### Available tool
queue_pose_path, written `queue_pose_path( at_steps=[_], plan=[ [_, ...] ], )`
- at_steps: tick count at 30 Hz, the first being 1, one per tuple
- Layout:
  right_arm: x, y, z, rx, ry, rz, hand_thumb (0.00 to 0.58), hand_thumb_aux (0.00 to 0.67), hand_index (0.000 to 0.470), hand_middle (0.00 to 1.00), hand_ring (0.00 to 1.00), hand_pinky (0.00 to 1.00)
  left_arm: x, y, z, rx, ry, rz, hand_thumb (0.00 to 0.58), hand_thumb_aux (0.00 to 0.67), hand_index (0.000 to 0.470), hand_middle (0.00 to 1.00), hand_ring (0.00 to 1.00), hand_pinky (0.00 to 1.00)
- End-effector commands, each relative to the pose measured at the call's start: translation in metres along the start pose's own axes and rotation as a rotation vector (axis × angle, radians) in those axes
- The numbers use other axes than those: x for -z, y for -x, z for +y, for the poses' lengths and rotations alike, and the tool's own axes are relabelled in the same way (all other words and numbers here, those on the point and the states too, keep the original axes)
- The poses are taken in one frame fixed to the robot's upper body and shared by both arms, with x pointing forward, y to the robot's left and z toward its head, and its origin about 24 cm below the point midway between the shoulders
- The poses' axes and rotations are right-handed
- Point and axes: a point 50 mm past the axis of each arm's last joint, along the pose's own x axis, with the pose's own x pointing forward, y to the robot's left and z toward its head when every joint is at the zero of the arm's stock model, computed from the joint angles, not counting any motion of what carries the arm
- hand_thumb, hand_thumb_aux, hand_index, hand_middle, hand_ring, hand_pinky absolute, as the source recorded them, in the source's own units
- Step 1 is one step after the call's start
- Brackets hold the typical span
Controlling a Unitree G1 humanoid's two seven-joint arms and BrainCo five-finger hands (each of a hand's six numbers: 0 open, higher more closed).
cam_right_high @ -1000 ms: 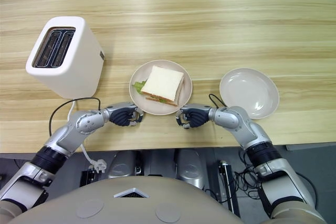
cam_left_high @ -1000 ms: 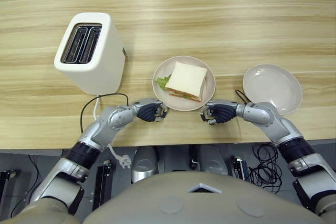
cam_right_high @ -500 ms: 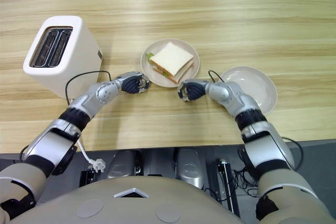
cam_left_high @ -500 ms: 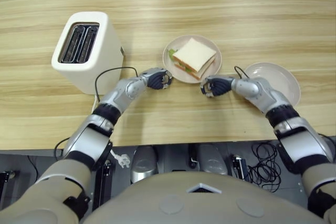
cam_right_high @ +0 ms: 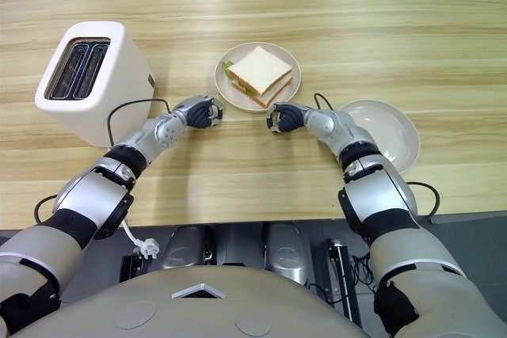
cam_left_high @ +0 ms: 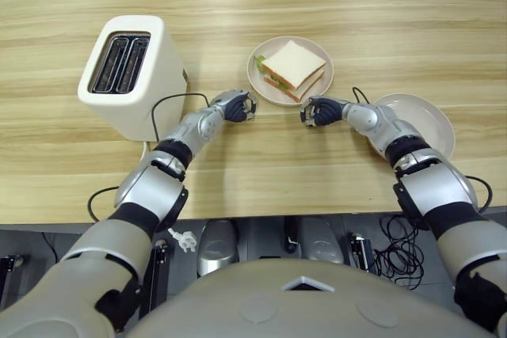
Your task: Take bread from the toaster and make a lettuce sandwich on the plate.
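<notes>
The boxy white toaster point(cam_left_high: 127, 73) stands left of my left hand point(cam_left_high: 238, 106). The round, smooth plate point(cam_left_high: 277, 97) with the square lettuce sandwich point(cam_left_high: 293, 65) sits just beyond, between it and my right hand point(cam_left_high: 321, 112). Both fists are curled, holding nothing.

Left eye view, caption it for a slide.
Left hand and right hand, curled, flank the plate bearing the sandwich, near the toaster.

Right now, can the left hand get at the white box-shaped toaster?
Probably yes. The left hand, fingers curled and empty, sits beside the round beige plate; only bare wooden table and a thin black cord lie between it and the white toaster.
</notes>
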Motion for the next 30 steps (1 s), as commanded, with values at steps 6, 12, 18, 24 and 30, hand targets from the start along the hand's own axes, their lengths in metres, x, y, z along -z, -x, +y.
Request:
queue_pose_path(
  at_steps=[6, 12, 18, 24, 30],
  plan=[
    [-0.016, 0.037, -0.027, 0.469, -0.351, -0.453, 0.000, 0.000, 0.000, 0.00, 0.00, 0.00, -0.024, 0.030, 0.031, -0.378, 0.541, -0.356, 0.000, 0.000, 0.000, 0.00, 0.00, 0.00],
    [-0.023, 0.057, -0.028, 0.680, -0.462, -0.610, 0.000, 0.000, 0.000, 0.00, 0.00, 0.00, -0.033, 0.060, 0.023, -0.460, 0.789, -0.422, 0.000, 0.000, 0.000, 0.00, 0.00, 0.00],
    [-0.054, 0.059, -0.033, 0.811, -0.505, -0.776, 0.000, 0.000, 0.000, 0.00, 0.00, 0.00, -0.028, 0.075, 0.036, -0.657, 0.852, -0.408, 0.000, 0.000, 0.000, 0.00, 0.00, 0.00],
    [-0.060, 0.052, -0.020, 0.934, -0.587, -0.754, 0.000, 0.000, 0.000, 0.00, 0.00, 0.00, -0.037, 0.081, 0.035, -0.701, 0.826, -0.441, 0.000, 0.000, 0.000, 0.00, 0.00, 0.00],
    [-0.045, 0.062, -0.017, 1.040, -0.649, -0.684, 0.000, 0.000, 0.000, 0.00, 0.00, 0.00, -0.042, 0.085, 0.031, -0.725, 0.759, -0.437, 0.000, 0.000, 0.000, 0.00, 0.00, 0.00]
  ],
)
